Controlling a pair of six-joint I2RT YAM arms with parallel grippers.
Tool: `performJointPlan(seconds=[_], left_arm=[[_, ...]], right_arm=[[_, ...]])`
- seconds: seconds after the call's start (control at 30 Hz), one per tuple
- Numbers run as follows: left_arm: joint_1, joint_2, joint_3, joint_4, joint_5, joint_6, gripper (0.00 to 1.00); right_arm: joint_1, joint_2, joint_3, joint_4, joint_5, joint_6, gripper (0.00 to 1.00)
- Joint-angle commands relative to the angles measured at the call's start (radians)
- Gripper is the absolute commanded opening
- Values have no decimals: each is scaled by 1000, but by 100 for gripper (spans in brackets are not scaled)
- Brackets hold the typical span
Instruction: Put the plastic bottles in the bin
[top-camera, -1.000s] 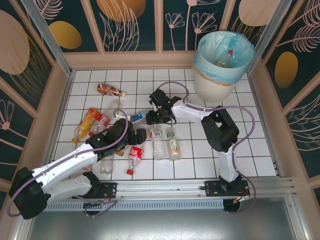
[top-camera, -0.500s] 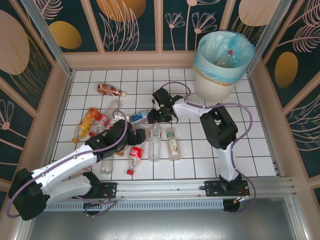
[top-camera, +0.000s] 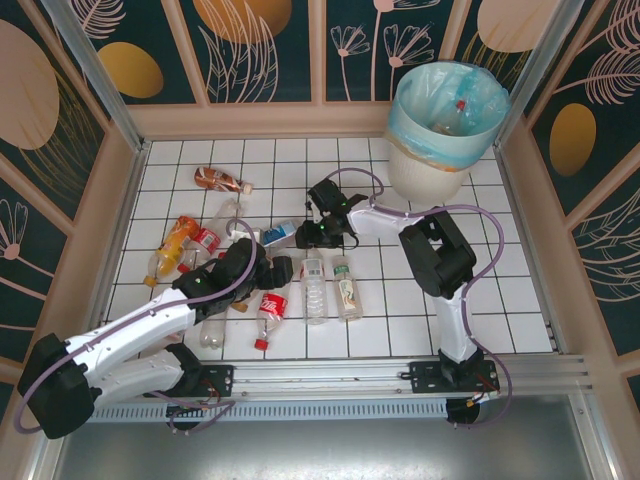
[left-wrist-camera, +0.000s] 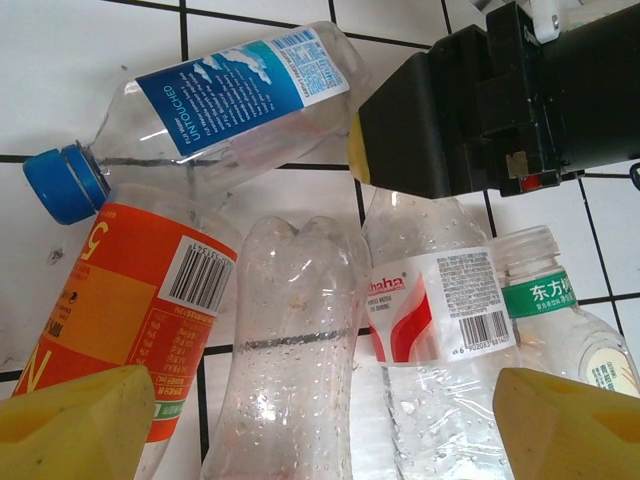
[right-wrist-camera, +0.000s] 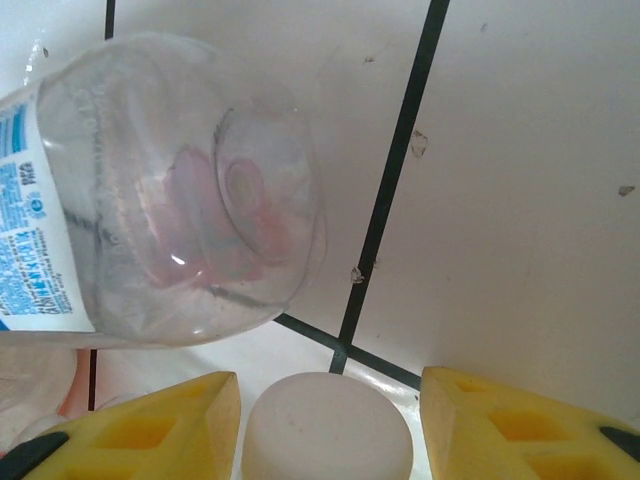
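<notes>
- Since a second ago the right gripper has sunk slightly; its jaws stand loose astride a bottle's white cap, not yet pinching.
- Centre on the neck, squeeze firmly, and lift clear of the blue-label bottle.
- The left gripper gapes empty; the bin sits at 1 o'clock.

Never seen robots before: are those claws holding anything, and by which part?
Left gripper: nothing. Right gripper straddles a white bottle cap; gripped or not, cannot tell.

White bin, light blue bag
</notes>
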Motion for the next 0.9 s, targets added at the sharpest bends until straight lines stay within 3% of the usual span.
performJointPlan(seconds=[0.0,0.47,0.77,0.87], left_arm=[[-2,5,-1,18,-14,0,88],[-1,18,92,-19,-51,43,88],[-2,-12,163,-39,-103,72,88],[-2,-29,198,-43,-132,90,87]], right_arm=[[-10,-2,-14,24,-18,17,48],[-30,-139,-63,42,65,10,27],[-32,-342,-141,170,79,12,15],[-30,-421,-149,206,105,-2,4]])
